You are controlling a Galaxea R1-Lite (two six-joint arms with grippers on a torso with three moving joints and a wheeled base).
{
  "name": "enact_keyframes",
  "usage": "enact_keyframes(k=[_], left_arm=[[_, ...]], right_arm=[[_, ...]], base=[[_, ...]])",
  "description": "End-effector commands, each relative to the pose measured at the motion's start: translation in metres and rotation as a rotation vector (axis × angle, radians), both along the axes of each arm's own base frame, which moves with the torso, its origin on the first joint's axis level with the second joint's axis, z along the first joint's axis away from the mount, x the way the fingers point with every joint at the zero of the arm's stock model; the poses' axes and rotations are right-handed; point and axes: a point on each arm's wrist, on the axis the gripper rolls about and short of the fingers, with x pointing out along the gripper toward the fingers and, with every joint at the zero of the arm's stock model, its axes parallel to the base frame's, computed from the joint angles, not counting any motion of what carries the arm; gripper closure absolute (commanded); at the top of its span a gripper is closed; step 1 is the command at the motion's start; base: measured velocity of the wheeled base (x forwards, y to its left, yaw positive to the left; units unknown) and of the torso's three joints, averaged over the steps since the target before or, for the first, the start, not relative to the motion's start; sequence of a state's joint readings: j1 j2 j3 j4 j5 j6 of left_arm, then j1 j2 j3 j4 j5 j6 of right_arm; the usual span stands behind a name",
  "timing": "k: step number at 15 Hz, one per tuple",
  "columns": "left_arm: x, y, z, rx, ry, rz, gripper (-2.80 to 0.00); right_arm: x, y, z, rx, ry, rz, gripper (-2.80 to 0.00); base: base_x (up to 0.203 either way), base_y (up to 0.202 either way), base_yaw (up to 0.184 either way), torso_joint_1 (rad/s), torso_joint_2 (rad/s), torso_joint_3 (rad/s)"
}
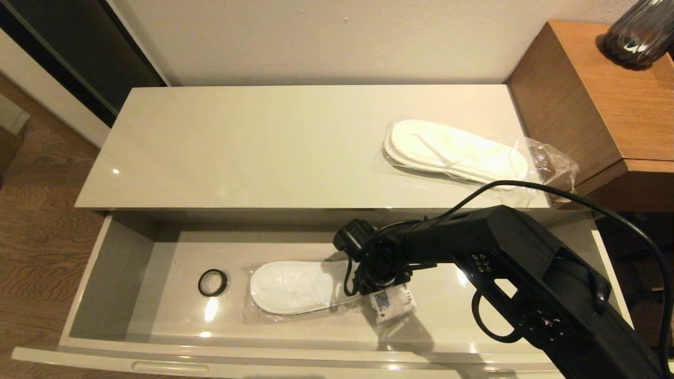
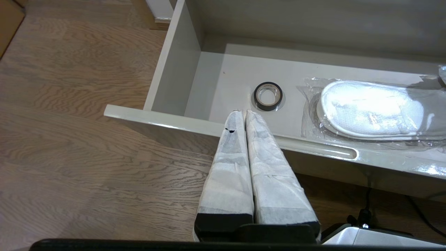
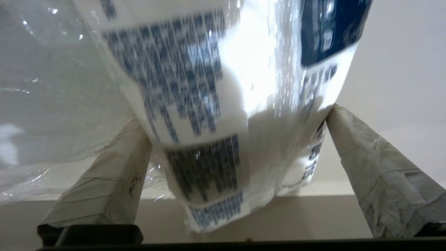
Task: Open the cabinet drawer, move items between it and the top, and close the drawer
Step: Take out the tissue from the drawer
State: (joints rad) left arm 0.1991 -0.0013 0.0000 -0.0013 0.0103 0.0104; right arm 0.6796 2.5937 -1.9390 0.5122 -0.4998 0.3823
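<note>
Your robot's right arm reaches down into the open drawer [image 1: 105, 273], its right gripper [image 3: 233, 115] low over the packet [image 1: 392, 304] on the drawer floor. In the right wrist view the two wrapped fingers [image 3: 115, 181] stand wide apart on either side of the white packet with blue print, which fills the space between them; you cannot tell from these views whether either finger touches it, and nothing is clamped. From the head view the packet lies right of the middle of the drawer, partly under the wrist, just beside the heel end of a bagged pair of slippers [image 1: 295, 287] that also lies flat on the drawer floor. Left of those slippers, apart from them, sits a small black ring [image 1: 212, 282]. A second pair of slippers in a clear bag [image 1: 455, 152] rests on the top [image 1: 253, 147], towards its right end, near the brown wooden unit [image 1: 621, 105]. Your left gripper [image 2: 243, 113] hangs outside the drawer front on the left side, above the wood floor [image 2: 69, 139], its wrapped fingers pressed together and holding nothing, pointing towards the black ring
</note>
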Motion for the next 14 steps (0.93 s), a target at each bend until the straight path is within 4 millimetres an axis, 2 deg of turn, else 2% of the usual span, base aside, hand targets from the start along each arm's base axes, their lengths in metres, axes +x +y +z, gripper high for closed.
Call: enact_keyframes(k=[1,3,4,7,11,14], left_arm=[[-0.003,-0.001,-0.002,0.008,-0.036,0.001,0.0],[-0.003,-0.001,-0.002,0.007,-0.035,0.001,0.0],[-0.003,-0.001,-0.002,0.007,-0.035,0.001,0.0],[-0.003,-0.001,-0.002,0.007,-0.036,0.001,0.0],[-0.003,-0.001,-0.002,0.007,-0.035,0.001,0.0],[-0.003,-0.001,-0.002,0.007,-0.035,0.001,0.0]], right_arm=[[0.002,-0.003,-0.006,-0.011,0.007,-0.009,-2.8],[0.002,-0.003,-0.005,-0.02,0.007,-0.011,-2.8],[0.002,-0.003,-0.002,-0.018,-0.003,-0.013,0.0],[0.0,-0.004,0.009,-0.013,-0.007,-0.012,0.0],[-0.009,-0.012,0.041,-0.013,-0.003,-0.009,0.0],[-0.016,-0.025,0.06,-0.057,0.042,0.013,0.0]], base=[[0.0,0.0,0.0,0.0,0.0,0.0],[0.0,0.0,0.0,0.0,0.0,0.0],[0.0,0.0,0.0,0.0,0.0,0.0],[0.0,0.0,0.0,0.0,0.0,0.0],[0.0,0.0,0.0,0.0,0.0,0.0],[0.0,0.0,0.0,0.0,0.0,0.0]])
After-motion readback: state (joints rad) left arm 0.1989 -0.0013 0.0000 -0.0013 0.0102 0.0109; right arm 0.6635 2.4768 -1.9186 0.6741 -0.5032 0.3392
